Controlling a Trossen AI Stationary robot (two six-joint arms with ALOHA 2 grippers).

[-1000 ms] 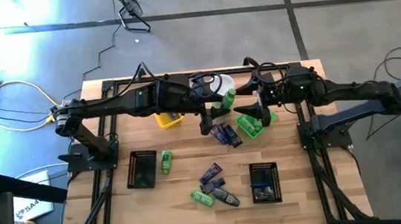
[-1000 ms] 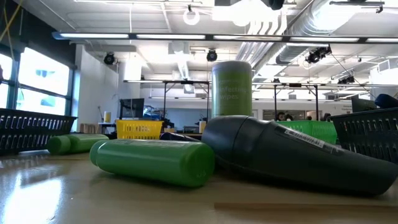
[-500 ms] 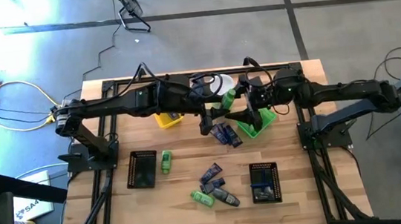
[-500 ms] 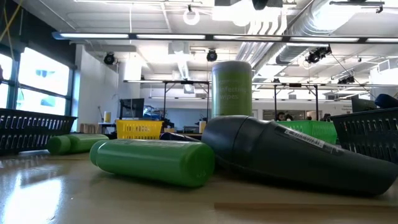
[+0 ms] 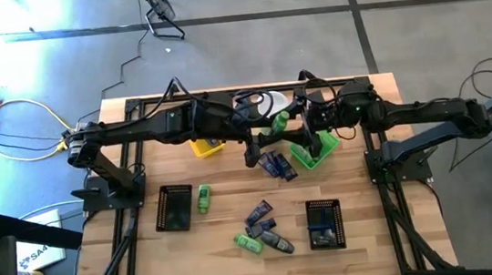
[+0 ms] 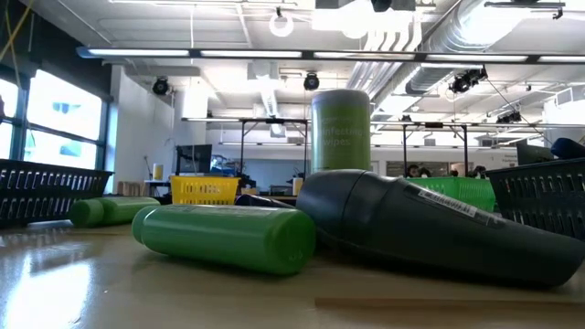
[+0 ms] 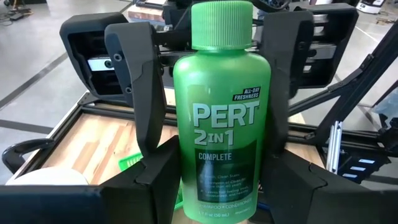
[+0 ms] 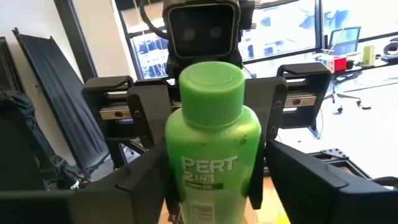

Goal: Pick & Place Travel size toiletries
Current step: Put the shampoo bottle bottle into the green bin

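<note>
Loose toiletries: a small heap [image 5: 260,229] of green, grey and navy items is lying on the worktop [image 5: 232,267], well in front of the canister [image 5: 270,106].
Black trays: one [image 5: 175,207] is sitting in front and to the left of the canister, and the other [image 5: 325,224] is sitting in front and to the right, just beside the heap.
Packets: a few navy ones [image 5: 276,164] are lying nearer the canister, in front of it.
Green tray: it [image 5: 312,152] is sitting near the canister, in front and to the right, under the right arm.
Bottle: the green shampoo bottle [image 7: 217,124] is standing upright in the air, clear of the worktop, between the two arms and just in front of the canister.
Left end effector: it [image 7: 217,177] is gripping the bottle's lower body, fingers pressing on both sides.
Right end effector: it [image 8: 211,186] is facing the left one across the bottle and straddling it. It is closing but not yet gripping.
Step in hand: this is looking like a handover from left arm to right arm.
Risk, early release: if the left lets go before the right is holding firmly, the smooth round bottle is likely to drop.
Risk, canister: with both grippers well above it, a sideways pull is unlikely to knock it over.
Risk, double grip: if either arm is pulling away while both are clamping, the bottle may twist or slip.
Yellow tray: it [image 5: 208,146] is sitting left of the canister, partly under the left arm.
</note>
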